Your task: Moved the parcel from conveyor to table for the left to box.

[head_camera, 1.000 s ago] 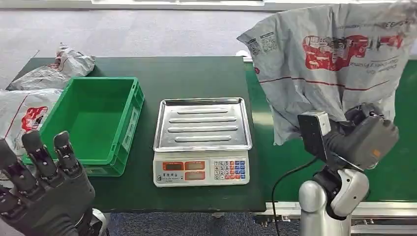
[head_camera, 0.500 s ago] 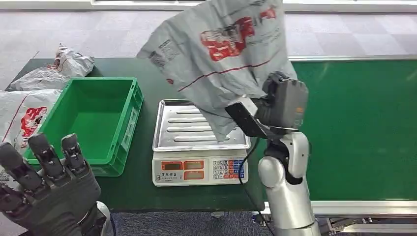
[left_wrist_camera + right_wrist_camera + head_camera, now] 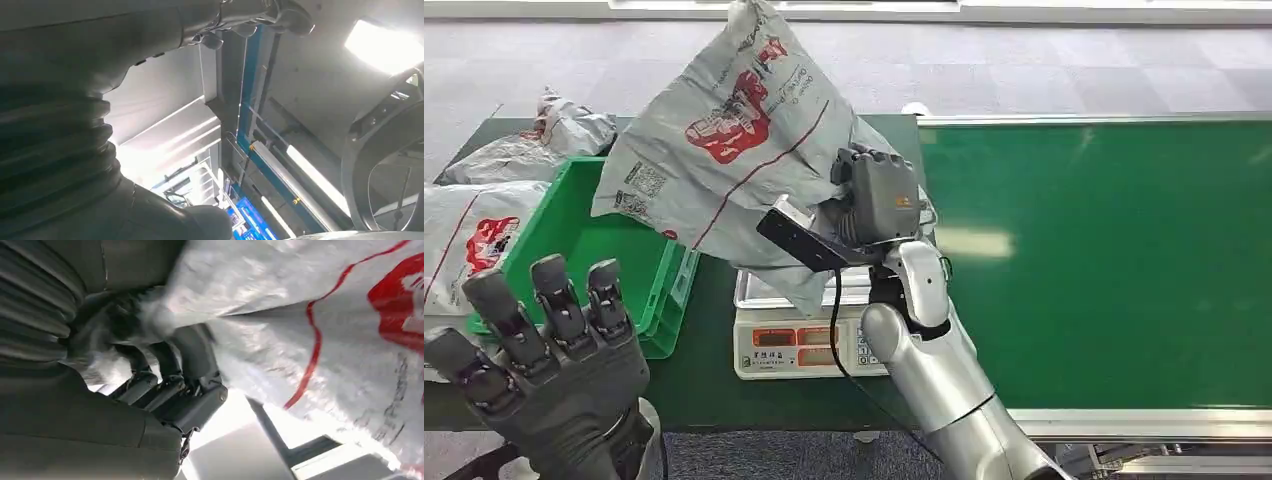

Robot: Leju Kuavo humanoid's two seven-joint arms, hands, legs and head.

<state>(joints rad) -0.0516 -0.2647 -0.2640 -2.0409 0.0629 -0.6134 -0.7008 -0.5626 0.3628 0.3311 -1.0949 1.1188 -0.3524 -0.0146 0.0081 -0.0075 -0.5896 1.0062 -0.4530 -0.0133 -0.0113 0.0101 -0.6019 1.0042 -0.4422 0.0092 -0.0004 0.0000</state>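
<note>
The right robot hand (image 3: 876, 200) grips the grey parcel (image 3: 724, 140) by its lower edge and holds it up in the air, above the scale (image 3: 819, 330) and the right rim of the green crate (image 3: 604, 250); in the right wrist view the dark fingers (image 3: 170, 375) bunch the parcel (image 3: 320, 325) plastic. The parcel is clear of the green conveyor (image 3: 1114, 250) to the right. The left robot hand (image 3: 544, 370) is raised at the near left, empty, its fingers spread. Further grey parcels (image 3: 484, 200) lie on the surface left of the crate.
</note>
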